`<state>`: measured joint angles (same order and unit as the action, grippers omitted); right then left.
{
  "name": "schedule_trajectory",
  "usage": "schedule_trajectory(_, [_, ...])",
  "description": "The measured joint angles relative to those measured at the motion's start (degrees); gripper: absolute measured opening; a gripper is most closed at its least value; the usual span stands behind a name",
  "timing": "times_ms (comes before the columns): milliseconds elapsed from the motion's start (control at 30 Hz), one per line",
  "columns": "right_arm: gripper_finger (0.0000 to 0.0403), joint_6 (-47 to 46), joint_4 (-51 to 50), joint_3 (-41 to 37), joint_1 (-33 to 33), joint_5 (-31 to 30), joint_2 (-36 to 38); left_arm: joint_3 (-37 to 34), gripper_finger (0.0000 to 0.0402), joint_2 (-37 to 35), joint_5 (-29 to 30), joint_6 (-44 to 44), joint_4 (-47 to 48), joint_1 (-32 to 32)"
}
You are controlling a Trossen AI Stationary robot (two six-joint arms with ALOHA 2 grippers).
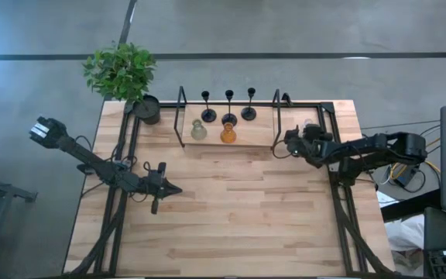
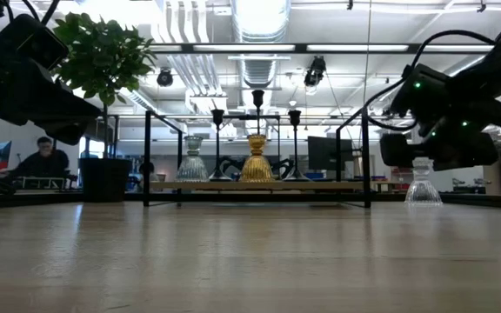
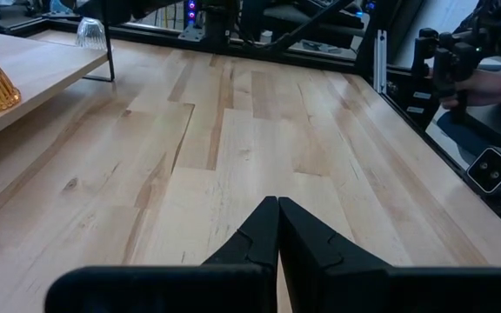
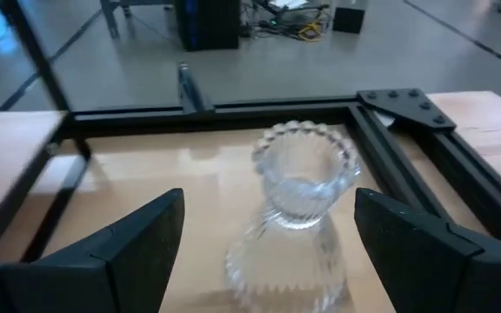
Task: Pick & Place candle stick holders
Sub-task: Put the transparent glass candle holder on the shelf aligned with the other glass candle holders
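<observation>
Three black stemmed holders (image 1: 229,108) stand at the back of a low wooden shelf (image 1: 254,136) at the table's far middle. A grey-green glass holder (image 1: 198,130) and an amber one (image 1: 228,133) stand on its front part. A clear glass holder (image 4: 298,209) stands upright on its base on the table, right of the shelf near the far right corner. My right gripper (image 4: 268,204) is open; its fingers stand on either side of the clear holder, apart from it. My left gripper (image 3: 277,235) is shut and empty over the table's left middle (image 1: 173,188).
A black pot with a green plant (image 1: 147,108) stands at the far left corner. The shelf's black metal end frames (image 1: 182,116) rise on both sides. A black frame rail (image 4: 233,117) runs along the table's far edge. Bare wood (image 1: 238,217) lies toward the near edge.
</observation>
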<state>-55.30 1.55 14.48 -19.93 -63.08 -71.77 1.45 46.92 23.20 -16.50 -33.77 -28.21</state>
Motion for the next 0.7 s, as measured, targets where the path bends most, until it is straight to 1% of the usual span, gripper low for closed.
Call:
schedule_trajectory(67, [0.0325,0.55,0.68,-0.02,-1.47,0.23,-0.45,0.0,0.0014,0.0,0.0,0.01,0.01,0.0])
schedule_trajectory(200, [0.0325,0.69,0.94,-0.02,-4.03,3.58,-1.24,0.0,0.0014,0.0,0.0,0.01,-0.01,0.0])
schedule_trajectory(300, [0.0325,1.56,1.97,-0.04,-4.75,3.74,-1.16,0.0,0.0014,0.0,-0.02,0.01,-0.01,0.0])
schedule_trajectory(433, [0.0325,4.54,4.77,-0.02,-5.55,3.8,-1.18,0.0,0.0014,0.0,-0.01,0.01,0.01,0.0])
schedule_trajectory(533, [0.0325,7.85,7.59,-0.02,-7.08,5.25,-1.2,0.0,0.0014,0.0,0.0,0.01,0.01,0.0])
schedule_trajectory(700, [0.0324,10.33,7.83,-0.2,-9.31,6.56,-1.2,0.0,0.0014,0.0,-0.02,0.01,-0.01,0.0])
